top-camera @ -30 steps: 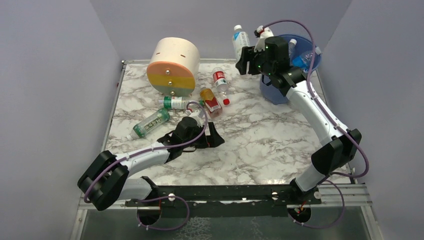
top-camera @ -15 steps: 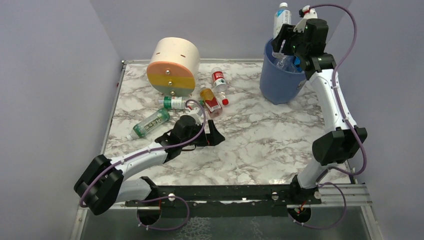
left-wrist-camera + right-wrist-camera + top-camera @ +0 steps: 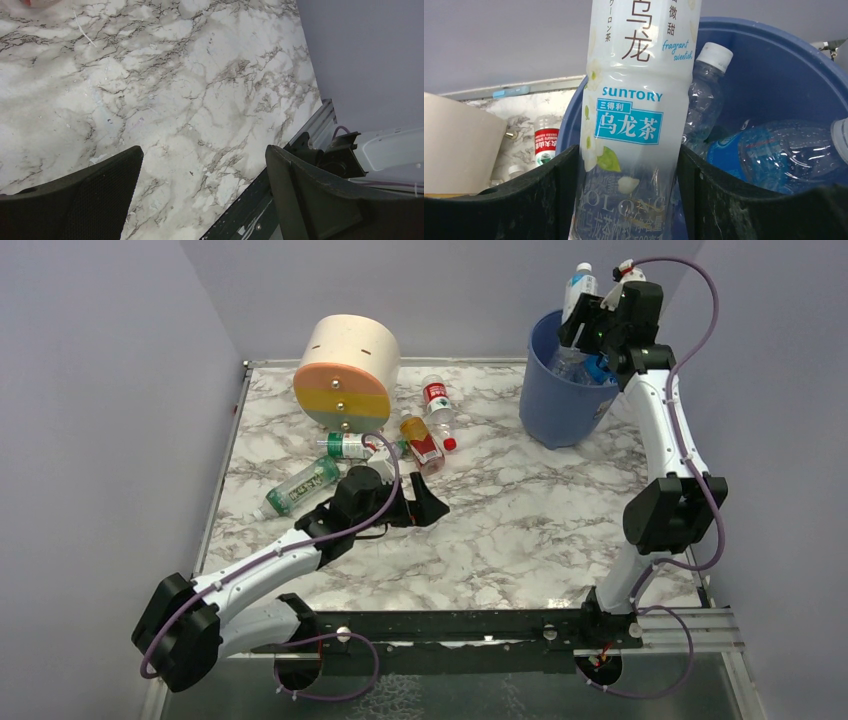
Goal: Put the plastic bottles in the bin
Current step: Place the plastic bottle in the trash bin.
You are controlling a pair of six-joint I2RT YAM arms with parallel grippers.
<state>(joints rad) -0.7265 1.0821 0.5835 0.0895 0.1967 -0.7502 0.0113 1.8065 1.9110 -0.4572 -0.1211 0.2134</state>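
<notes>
My right gripper (image 3: 580, 322) is shut on a white-labelled oolong tea bottle (image 3: 577, 288) and holds it upright over the open blue bin (image 3: 555, 410). In the right wrist view the bottle (image 3: 636, 115) fills the gap between my fingers (image 3: 719, 195). Inside the bin (image 3: 774, 75) lie a clear white-capped bottle (image 3: 704, 95) and a blue-labelled bottle (image 3: 769, 155). My left gripper (image 3: 425, 508) is open and empty, low over the marble table (image 3: 150, 75). On the table lie two green-labelled bottles (image 3: 305, 483) (image 3: 348, 445), an orange-tinted bottle (image 3: 422, 440) and a red-labelled bottle (image 3: 440, 405).
A cream, orange and yellow cylinder (image 3: 347, 373) lies on its side at the back left, right behind the loose bottles. Purple walls close in the table on three sides. The black rail (image 3: 450, 625) runs along the near edge.
My right arm has carried the oolong bottle from left of the bin across to above its opening. My left arm has risen slightly, gripper still open.
</notes>
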